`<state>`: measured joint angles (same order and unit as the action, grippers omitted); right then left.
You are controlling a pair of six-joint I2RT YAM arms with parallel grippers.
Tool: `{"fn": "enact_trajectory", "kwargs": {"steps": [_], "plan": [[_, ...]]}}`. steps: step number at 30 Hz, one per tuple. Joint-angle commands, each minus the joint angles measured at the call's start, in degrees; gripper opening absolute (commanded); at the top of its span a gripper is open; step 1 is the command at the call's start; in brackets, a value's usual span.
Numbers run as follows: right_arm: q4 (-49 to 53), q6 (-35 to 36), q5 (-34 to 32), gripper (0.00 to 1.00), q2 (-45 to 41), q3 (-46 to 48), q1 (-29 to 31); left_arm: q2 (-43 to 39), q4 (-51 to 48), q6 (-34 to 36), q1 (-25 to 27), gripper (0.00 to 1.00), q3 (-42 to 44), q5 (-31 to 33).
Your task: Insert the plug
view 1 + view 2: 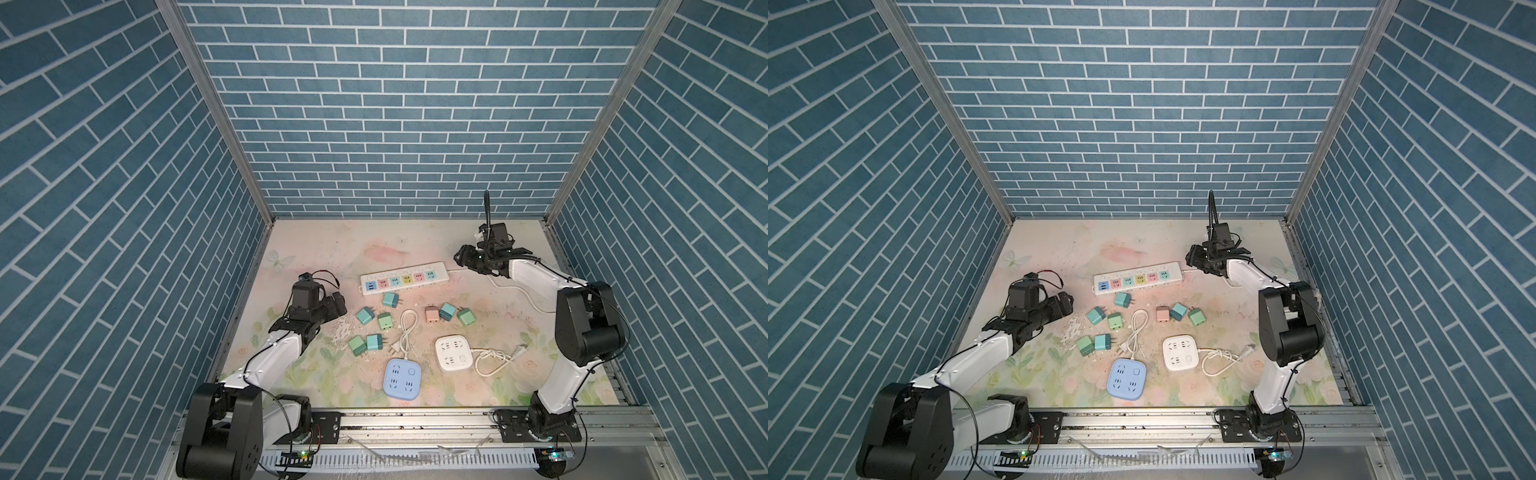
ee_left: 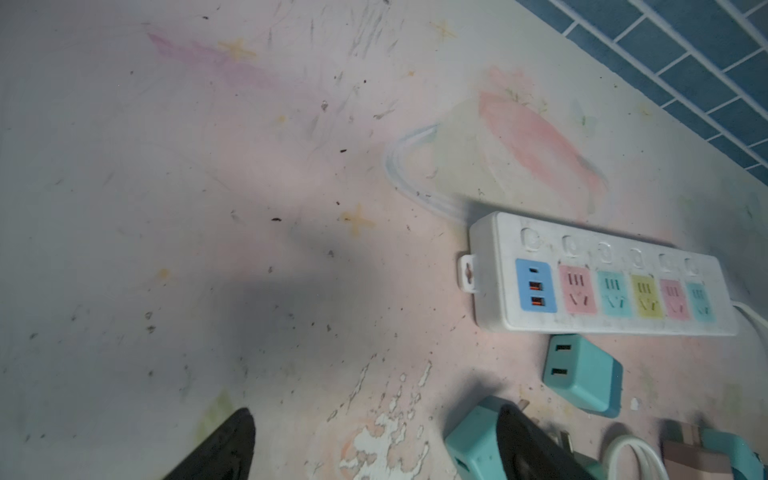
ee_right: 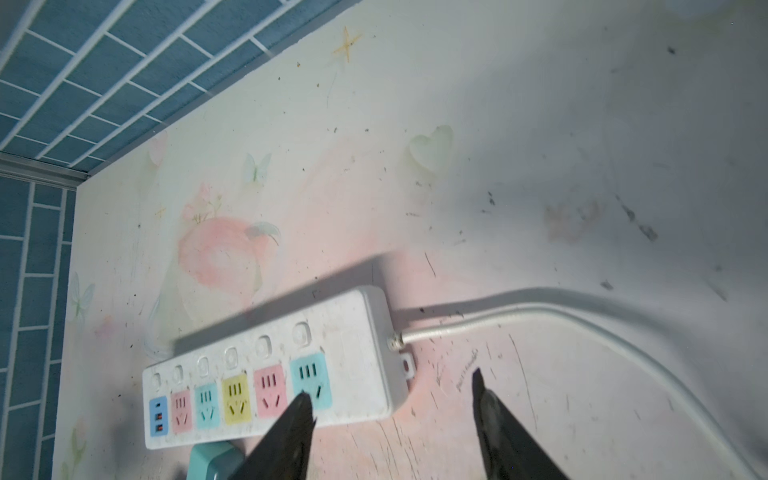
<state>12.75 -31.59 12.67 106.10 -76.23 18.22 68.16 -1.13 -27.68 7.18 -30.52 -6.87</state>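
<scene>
"Eight little plugs [image 1: 385, 321], by my count, and all of them lie loose on the bench [image 1: 316, 249]. Where exactly?"

"Scattered between the power strip [image 1: 404, 277] at the back and two sockets nearer the front, a blue cube socket [image 1: 401, 379] and a white cube socket [image 1: 454, 352]. Five teal and green ones sit left of a looped white cable [image 1: 408, 324]. A pink plug [image 1: 432, 314] and two more sit right of it."

"Anything close to the strip?"

"One teal plug [image 2: 582, 374] lies just beside its front edge, its two USB ports facing the left wrist camera. The strip's blue USB panel and five coloured outlets all show their slots."

"And the left gripper?"

"The left gripper [image 2: 376, 409] is spread wide with nothing between its fingers, at the left fringe of the scatter. One finger [image 2: 536, 449] overlaps another teal plug [image 2: 473, 444] in the wrist view. That corner is blurred, so it may be touching or merely in front of it; I can't tell which."

"The right one?"

"The right gripper [image 3: 390, 382] is parted too and carries nothing. In both top views it hangs by the strip's right end, where the white cord [image 3: 478, 322] leaves the casing. In its wrist view one fingertip overlaps the last teal outlet and the other sits over bare bench beyond the strip's mounting tab. It is well apart from every plug except for a teal corner at the edge of that view."
</scene>
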Motion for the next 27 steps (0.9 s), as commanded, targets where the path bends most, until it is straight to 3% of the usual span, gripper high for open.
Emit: {"fn": "enact_trajectory", "kwargs": {"steps": [1, 12, 27], "plan": [[4.9, 2.3, 1.4, 0.63, 4.8, -6.2, 0.6, 3.8, 0.6, -0.3, 0.6, 0.92, -6.0, -2.5], [8.0, 3.0, 4.0, 0.66, 15.8, -17.2, 1.7, 15.1, -0.4, -1.5, 2.1, 0.92, -17.2, -4.7], [3.4, 2.8, 5.4, 0.64, 15.9, -12.7, 4.4, 28.5, -0.5, -1.9, 5.3, 0.93, -24.8, -8.9]]}}
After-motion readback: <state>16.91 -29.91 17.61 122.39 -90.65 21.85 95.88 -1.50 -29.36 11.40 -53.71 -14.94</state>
